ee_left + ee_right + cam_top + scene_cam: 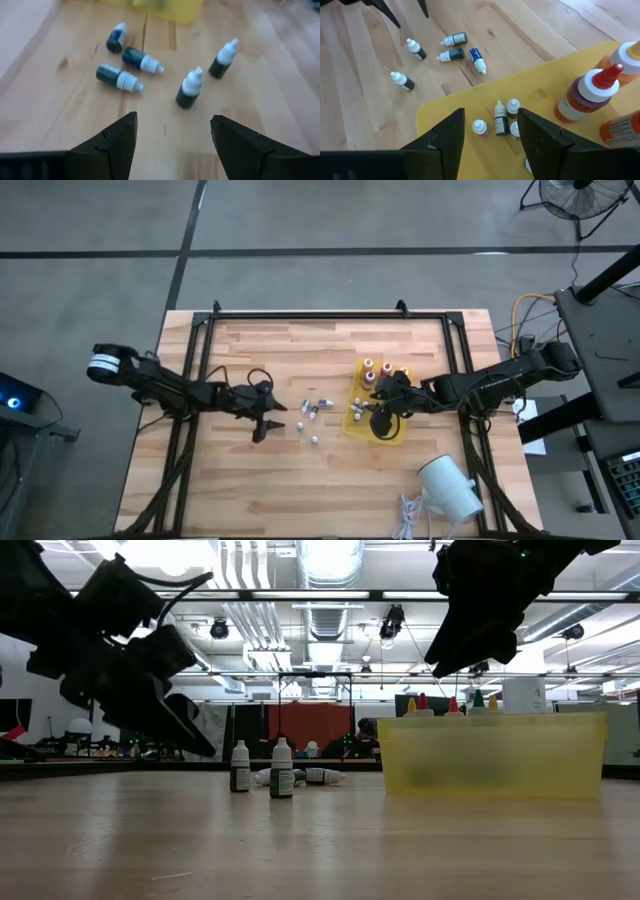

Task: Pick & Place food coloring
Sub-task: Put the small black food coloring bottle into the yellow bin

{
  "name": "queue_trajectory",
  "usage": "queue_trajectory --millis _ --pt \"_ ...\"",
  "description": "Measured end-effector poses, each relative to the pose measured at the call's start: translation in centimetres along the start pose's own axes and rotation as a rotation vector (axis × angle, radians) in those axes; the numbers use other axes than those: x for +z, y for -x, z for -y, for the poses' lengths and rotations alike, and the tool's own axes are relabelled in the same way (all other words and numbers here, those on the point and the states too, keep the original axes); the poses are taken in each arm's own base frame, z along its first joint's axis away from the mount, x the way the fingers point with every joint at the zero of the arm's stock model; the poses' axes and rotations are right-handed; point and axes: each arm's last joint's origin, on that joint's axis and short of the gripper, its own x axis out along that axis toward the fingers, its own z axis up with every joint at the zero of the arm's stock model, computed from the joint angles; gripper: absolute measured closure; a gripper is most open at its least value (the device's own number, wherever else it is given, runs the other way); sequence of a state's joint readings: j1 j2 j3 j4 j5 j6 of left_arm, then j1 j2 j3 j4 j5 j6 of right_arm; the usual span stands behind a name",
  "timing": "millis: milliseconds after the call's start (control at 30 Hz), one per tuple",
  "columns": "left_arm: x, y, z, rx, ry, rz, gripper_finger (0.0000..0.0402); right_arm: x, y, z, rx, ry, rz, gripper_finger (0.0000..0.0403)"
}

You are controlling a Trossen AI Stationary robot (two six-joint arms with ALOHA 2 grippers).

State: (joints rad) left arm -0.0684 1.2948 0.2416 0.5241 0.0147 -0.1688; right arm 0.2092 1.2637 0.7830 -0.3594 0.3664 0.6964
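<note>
Vials point(190, 88) (dark, white-capped) dot grained wood; both end effectors gape, empty.

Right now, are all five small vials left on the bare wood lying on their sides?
No: in the left wrist view three vials lie flat, while two vials stand upright on the table.

Wooden table point(290, 480): yellow tray point(356, 425), five small vials point(314, 409), white cylinder point(452, 488).

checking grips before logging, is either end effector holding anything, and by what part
Nothing is held. The left end effector is open above the loose vials; the right end effector hangs empty over the yellow tray.
</note>
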Motion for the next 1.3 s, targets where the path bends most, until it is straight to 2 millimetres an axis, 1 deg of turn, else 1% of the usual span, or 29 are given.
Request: queue_trajectory --millis 200,367,467,567,800,967,1133,1200,1300 --pt "-0.6 -1.1 -0.1 0.001 -0.007 -0.009 0.0177 0.0 0.0 0.0 0.000 -0.004 0.000 0.0232" --pt "-0.9 -2.0 -0.2 -0.008 -0.005 0.017 0.0177 0.0 0.0 0.0 0.000 -0.003 -0.001 0.0232" --pt "-1.0 -2.7 -0.1 -0.026 -0.004 0.000 0.0177 0.0 0.0 0.0 0.000 -0.003 -0.001 0.0232" --pt "-1.0 -3.6 0.3 -0.064 -0.015 -0.020 0.0177 0.0 0.0 0.0 -0.001 -0.001 -0.002 0.0232" --pt "-0.9 -5.4 0.9 -0.078 -0.049 -0.044 0.0177 0.0 0.0 0.0 0.000 0.001 -0.003 0.0232" --pt "-0.5 -5.9 1.0 -0.077 -0.049 -0.042 0.0177 0.0 0.0 0.0 0.001 0.001 -0.004 0.0232" --pt "-0.3 -6.0 1.0 -0.074 -0.048 -0.043 0.0179 0.0 0.0 0.0 0.001 0.001 -0.004 0.0232" --pt "-0.4 -6.0 1.0 -0.073 -0.047 -0.045 0.0186 0.0 0.0 0.0 0.001 0.001 -0.004 0.0232" --pt "-0.4 -6.0 1.0 -0.065 -0.040 -0.048 0.0208 0.0 0.0 0.0 0.001 0.001 -0.004 0.0232"
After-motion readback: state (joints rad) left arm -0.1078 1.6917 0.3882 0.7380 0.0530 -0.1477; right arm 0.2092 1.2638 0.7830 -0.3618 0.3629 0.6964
